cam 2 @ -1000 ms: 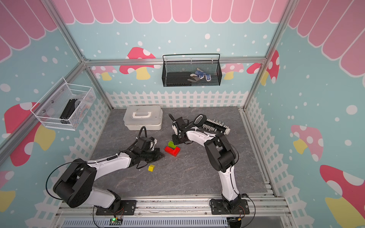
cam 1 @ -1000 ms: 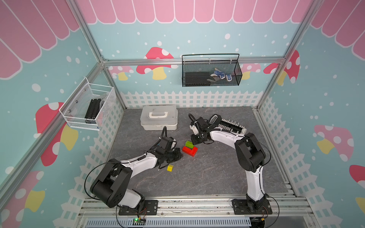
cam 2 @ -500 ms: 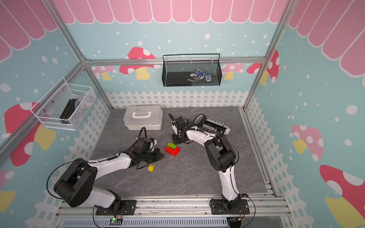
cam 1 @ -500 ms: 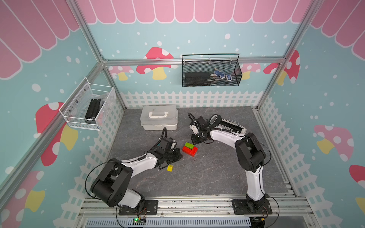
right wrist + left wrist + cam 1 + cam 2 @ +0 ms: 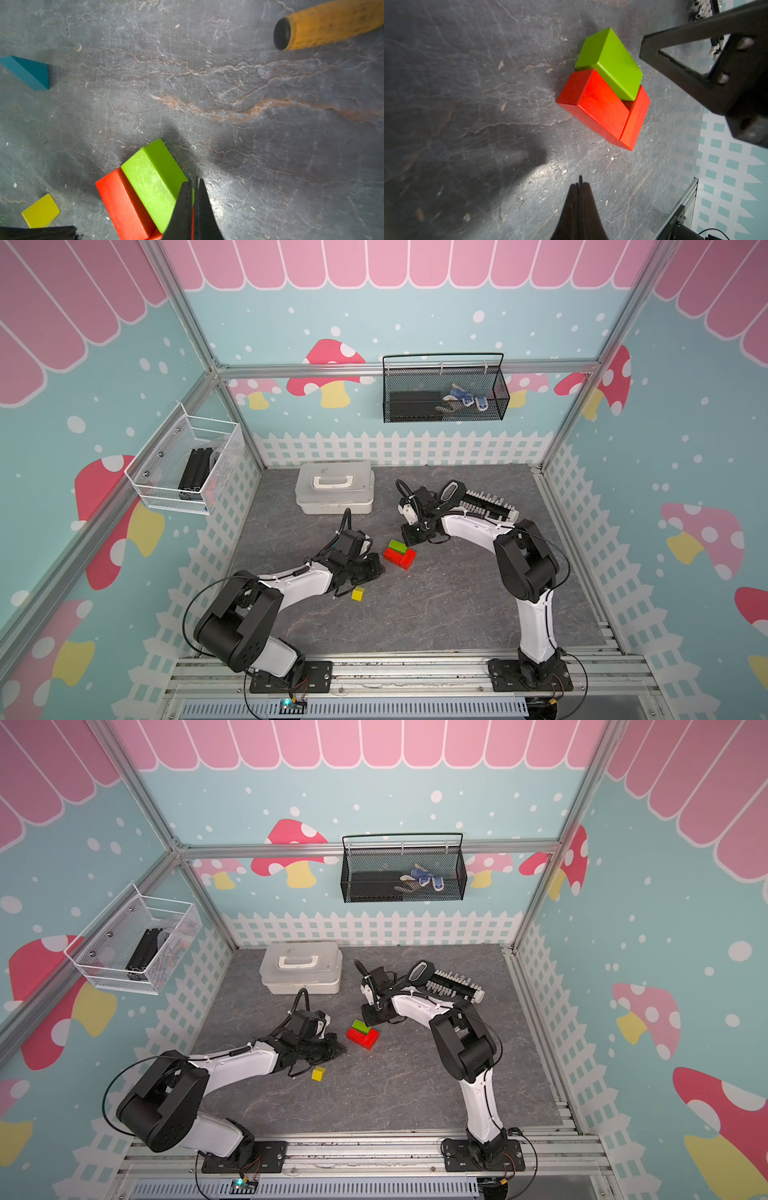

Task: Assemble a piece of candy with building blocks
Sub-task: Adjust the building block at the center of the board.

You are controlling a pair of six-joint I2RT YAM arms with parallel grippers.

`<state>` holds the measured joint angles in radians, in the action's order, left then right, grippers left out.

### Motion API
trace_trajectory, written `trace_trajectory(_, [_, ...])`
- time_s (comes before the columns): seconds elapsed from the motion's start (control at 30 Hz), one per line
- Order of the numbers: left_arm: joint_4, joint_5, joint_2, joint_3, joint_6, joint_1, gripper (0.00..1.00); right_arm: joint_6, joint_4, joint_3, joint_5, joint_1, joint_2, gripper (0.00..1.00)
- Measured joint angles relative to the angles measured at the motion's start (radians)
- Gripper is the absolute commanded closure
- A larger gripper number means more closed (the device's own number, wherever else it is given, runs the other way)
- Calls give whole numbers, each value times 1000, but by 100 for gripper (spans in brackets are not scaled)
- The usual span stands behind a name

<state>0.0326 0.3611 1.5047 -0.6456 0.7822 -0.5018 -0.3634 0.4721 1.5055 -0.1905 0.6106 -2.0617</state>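
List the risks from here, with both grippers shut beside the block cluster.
1. The right gripper is shut with its tips at the green block; a push may skew it against the red bars.
2. One of them lies crosswise; nudging it straight could scatter the cluster.
3. The yellow block sits close by the left gripper; a sweep might knock it away.

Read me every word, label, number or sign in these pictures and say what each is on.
Nothing can be read.
Too blurred to read: small white print on the black unit, left wrist view.
No markings: green block, red blocks, yellow block, white box.
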Motion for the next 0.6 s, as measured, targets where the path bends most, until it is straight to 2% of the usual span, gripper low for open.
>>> trace_trajectory(0.6, [-11,11,20,0,0,-1,100,-4,-1,-28,-8,18,0,100])
